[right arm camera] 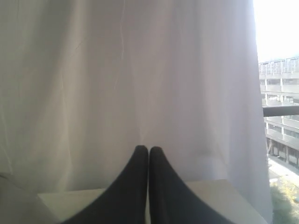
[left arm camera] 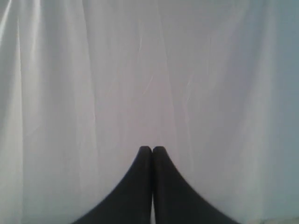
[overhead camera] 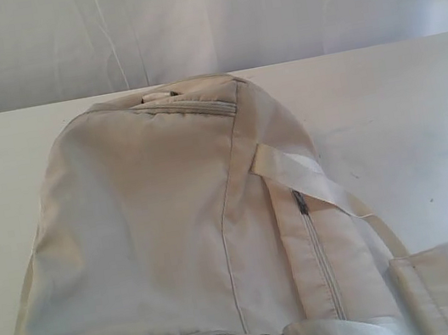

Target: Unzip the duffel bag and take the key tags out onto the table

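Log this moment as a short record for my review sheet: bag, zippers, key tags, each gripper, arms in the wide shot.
bag: duffel bag, cream, lying on the table
zippers: side zipper and far pocket zipper both closed
key tags: none visible
left gripper: shut, holding nothing, facing the curtain
right gripper: shut, holding nothing, facing the curtain
arms in exterior view: none in frame
task progress: unzipping not yet begun

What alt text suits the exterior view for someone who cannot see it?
A large cream duffel bag lies on a white table, its visible zippers closed. A pale strap crosses its right side; a white curtain hangs behind.
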### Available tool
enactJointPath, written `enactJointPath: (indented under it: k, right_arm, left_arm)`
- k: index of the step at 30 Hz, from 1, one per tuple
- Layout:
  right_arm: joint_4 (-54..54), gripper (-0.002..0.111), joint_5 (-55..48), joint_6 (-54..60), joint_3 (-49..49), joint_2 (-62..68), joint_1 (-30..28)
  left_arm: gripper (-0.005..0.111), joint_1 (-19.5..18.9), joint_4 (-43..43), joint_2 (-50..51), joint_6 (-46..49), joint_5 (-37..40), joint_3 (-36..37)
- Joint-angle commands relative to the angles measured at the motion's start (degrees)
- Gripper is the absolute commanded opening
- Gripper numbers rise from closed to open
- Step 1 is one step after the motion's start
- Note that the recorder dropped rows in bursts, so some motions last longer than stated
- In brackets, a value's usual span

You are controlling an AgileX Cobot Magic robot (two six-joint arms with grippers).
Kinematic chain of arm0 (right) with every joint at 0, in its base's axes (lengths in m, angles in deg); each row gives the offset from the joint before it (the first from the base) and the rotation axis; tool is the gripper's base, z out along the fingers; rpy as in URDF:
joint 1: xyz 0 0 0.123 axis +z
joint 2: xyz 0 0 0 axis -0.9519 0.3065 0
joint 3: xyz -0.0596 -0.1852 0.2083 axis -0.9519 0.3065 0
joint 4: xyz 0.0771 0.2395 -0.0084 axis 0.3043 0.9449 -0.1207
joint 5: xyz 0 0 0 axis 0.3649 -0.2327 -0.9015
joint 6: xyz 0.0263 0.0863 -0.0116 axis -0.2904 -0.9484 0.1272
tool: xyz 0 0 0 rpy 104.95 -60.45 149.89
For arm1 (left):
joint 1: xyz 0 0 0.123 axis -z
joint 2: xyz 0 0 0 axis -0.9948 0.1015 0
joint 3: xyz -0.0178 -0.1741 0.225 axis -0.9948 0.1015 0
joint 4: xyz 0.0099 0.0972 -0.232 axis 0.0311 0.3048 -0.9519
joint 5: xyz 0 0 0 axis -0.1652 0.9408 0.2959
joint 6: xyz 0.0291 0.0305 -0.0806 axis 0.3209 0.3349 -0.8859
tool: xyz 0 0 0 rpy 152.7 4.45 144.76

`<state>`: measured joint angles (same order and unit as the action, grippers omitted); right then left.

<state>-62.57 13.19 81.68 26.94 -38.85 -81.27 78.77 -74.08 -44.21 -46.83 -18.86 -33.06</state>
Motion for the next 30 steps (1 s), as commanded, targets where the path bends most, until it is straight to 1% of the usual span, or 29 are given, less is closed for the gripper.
enactJointPath:
  k: [1, 4, 6, 7, 9, 11, 13, 15, 17, 19, 20, 21, 23, 24, 25, 26, 27, 29, 30]
  right_arm:
    - [0.2, 0.001, -0.6, -14.4, 0.3, -0.3, -0.3]
    - [0.3, 0.001, -5.3, -27.7, 0.3, -0.3, -0.3]
    - [0.3, 0.001, -8.6, -32.0, 0.3, -0.3, -0.3]
    - [0.3, 0.001, -10.5, -32.4, 0.3, -0.3, 0.0]
    - [0.3, 0.001, -11.4, -32.4, -0.7, -0.3, 0.5]
    - [0.2, 0.0, -12.7, -31.6, -2.5, -0.3, 1.1]
    - [0.1, 0.0, -17.9, -28.7, -5.3, -0.3, 1.8]
    - [0.1, 0.0, -25.2, -23.8, -8.4, -0.3, 2.8]
    - [0.4, 0.0, -30.9, -19.6, -11.6, 0.5, 3.5]
    - [3.0, 0.0, -36.2, -14.8, -15.1, 3.5, 4.6]
    - [4.9, 0.0, -38.1, -10.9, -16.9, 4.9, 4.9]
    - [8.0, 0.0, -40.5, -6.5, -18.7, 6.8, 5.4]
    - [14.2, 0.0, -45.3, 2.3, -21.9, 10.7, 6.1]
    - [17.3, 0.0, -48.0, 6.7, -23.6, 13.0, 6.4]
    - [19.7, 0.0, -50.6, 10.3, -25.0, 15.3, 6.4]
    - [21.4, 0.0, -52.6, 12.6, -26.1, 17.6, 6.4]
    - [22.4, 0.0, -54.1, 14.7, -27.2, 19.6, 6.4]
    - [23.2, 0.0, -55.3, 17.1, -29.0, 23.2, 6.4]
    - [23.2, 0.0, -55.3, 17.8, -29.7, 24.3, 6.4]
  left_arm:
    - [0.0, 0.2, -0.3, -0.1, -17.9, -3.9, 0.2]
    - [0.0, 0.2, -0.3, -0.1, -26.5, -6.5, 0.2]
    - [0.0, 0.2, -0.3, -0.1, -28.0, -6.0, 0.2]
    - [0.0, 0.2, -0.3, -0.1, -28.0, -4.0, -0.8]
    - [0.0, 0.2, -0.3, -0.1, -27.0, 4.1, -4.3]
    - [0.0, 0.2, -0.3, -0.1, -24.0, 16.4, -9.7]
    - [0.0, 0.2, -0.3, 1.8, -17.8, 28.5, -15.2]
    - [0.0, 0.2, -0.3, 5.7, -13.0, 36.0, -19.9]
    - [0.0, 0.3, -0.3, 9.2, -12.7, 41.8, -23.5]
    - [0.0, 1.2, -0.9, 14.5, -11.1, 51.0, -28.5]
    - [0.0, 1.9, -2.0, 16.4, -8.6, 55.0, -31.1]
    - [0.0, 2.7, -5.1, 19.2, -1.9, 60.9, -33.5]
    - [0.0, 4.2, -11.9, 22.6, 10.4, 69.6, -37.4]
    - [0.0, 5.1, -19.2, 25.1, 20.2, 74.4, -39.6]
    - [0.0, 5.5, -24.7, 26.5, 26.8, 79.5, -40.9]
    - [0.0, 5.8, -32.0, 27.9, 34.5, 83.7, -42.0]
    - [0.0, 6.2, -39.4, 29.9, 41.5, 89.9, -43.2]
    - [0.0, 6.2, -54.5, 32.7, 54.3, 99.7, -43.9]
    - [0.0, 6.2, -60.8, 34.1, 58.9, 105.2, -43.9]
